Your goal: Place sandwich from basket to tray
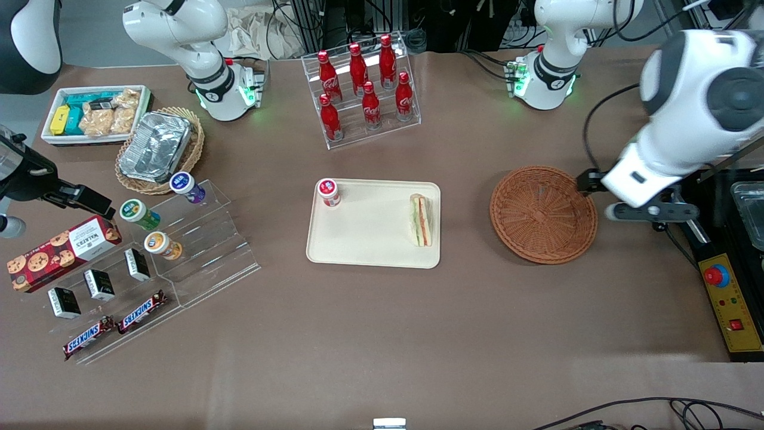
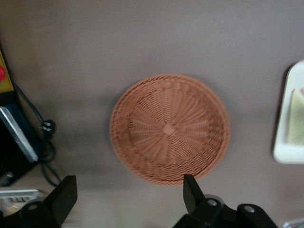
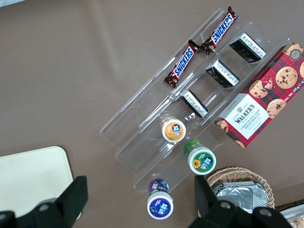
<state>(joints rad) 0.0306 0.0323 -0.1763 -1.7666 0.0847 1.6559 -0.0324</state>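
Note:
The sandwich (image 1: pixel 421 220) lies on the cream tray (image 1: pixel 370 242), at the tray's edge nearest the basket. In the left wrist view only a pale corner of the sandwich (image 2: pixel 297 114) and a strip of the tray (image 2: pixel 286 145) show. The reddish-brown wicker basket (image 1: pixel 543 214) holds nothing, and its bare woven floor (image 2: pixel 170 128) shows in the middle of the wrist view. My left gripper (image 2: pixel 129 190) hangs high above the table just outside the basket's rim, toward the working arm's end. It is open, with only bare table between its fingers (image 2: pixel 190 187).
A red-lidded cup (image 1: pixel 328 192) stands on the tray's corner toward the parked arm. A rack of red bottles (image 1: pixel 364 89) stands farther from the camera than the tray. A yellow control box with a red button (image 1: pixel 731 298) and cables lie near the working arm.

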